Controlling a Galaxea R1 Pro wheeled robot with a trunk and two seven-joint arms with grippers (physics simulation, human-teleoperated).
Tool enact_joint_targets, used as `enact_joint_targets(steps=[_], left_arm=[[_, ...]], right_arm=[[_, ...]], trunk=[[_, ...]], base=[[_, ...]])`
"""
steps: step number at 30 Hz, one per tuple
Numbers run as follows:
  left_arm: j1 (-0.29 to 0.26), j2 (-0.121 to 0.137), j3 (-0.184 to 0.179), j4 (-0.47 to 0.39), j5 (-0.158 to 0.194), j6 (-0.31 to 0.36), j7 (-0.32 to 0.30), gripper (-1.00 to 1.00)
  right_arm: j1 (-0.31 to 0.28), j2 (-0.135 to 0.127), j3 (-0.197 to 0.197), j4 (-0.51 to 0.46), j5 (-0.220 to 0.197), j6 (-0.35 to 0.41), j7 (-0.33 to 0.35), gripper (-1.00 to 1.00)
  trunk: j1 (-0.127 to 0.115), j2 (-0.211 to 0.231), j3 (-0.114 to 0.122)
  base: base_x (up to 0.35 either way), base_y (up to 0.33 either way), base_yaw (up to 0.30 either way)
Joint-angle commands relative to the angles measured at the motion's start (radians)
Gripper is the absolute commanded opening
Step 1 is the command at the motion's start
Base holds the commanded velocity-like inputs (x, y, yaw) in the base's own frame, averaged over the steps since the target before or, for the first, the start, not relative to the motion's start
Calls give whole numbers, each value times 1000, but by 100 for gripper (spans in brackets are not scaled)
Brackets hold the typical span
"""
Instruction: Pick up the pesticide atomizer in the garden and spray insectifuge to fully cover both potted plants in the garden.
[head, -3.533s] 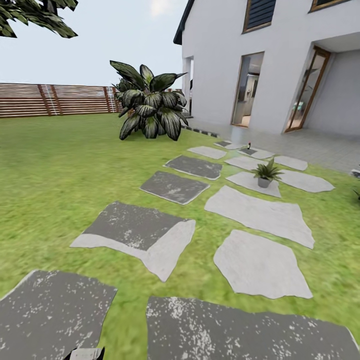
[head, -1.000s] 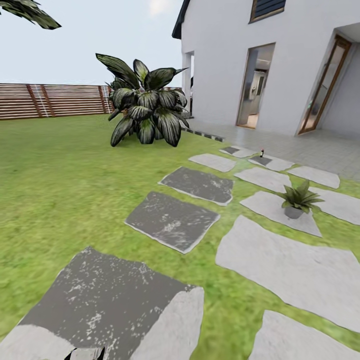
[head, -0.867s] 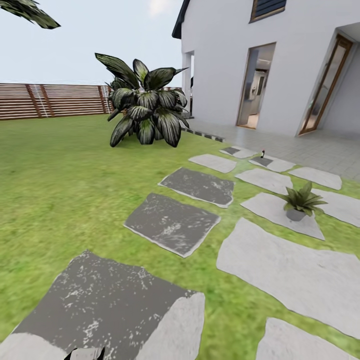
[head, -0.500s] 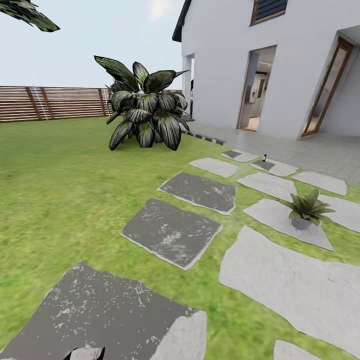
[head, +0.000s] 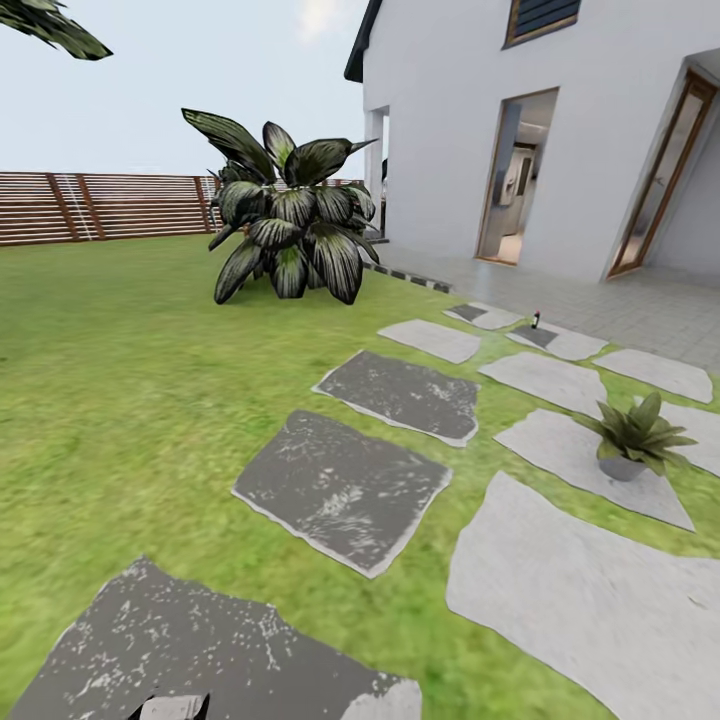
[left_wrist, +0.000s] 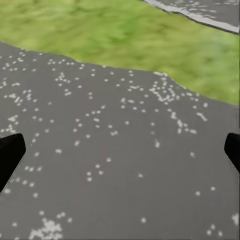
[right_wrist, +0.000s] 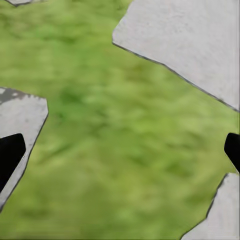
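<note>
Pesticide atomizer is way off yet, a tiny dark bottle with a red top standing on one of the far stepping stones near the paved strip by the house. One potted plant sits on a pale stone to the right, much nearer than the bottle. I can only spot that one plant so far. Big dark leafy bush is out on the lawn with the slatted fence behind it.

Both grippers are empty with fingers spread wide: left gripper hangs over a dark speckled stone, right gripper over grass between pale stones.

So I'd call this the approach step, nothing grabbed yet. Next move looks like rolling along the stone path to the bottle, passing left of the plant, then lowering an arm to grab it upright
</note>
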Motion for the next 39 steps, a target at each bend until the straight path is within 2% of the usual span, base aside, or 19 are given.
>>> enact_joint_targets(steps=[1, 39], left_arm=[[-1, 0, 9, 1, 0, -2, -10, 100], [-1, 0, 8, 1, 0, -2, -10, 100]], right_arm=[[-1, 0, -3, 1, 10, -3, -3, 100], [0, 0, -2, 0, 11, -3, -3, 100]], trunk=[[0, 0, -1], [0, 0, -1]], base=[[338, 0, 0], [339, 0, 0]])
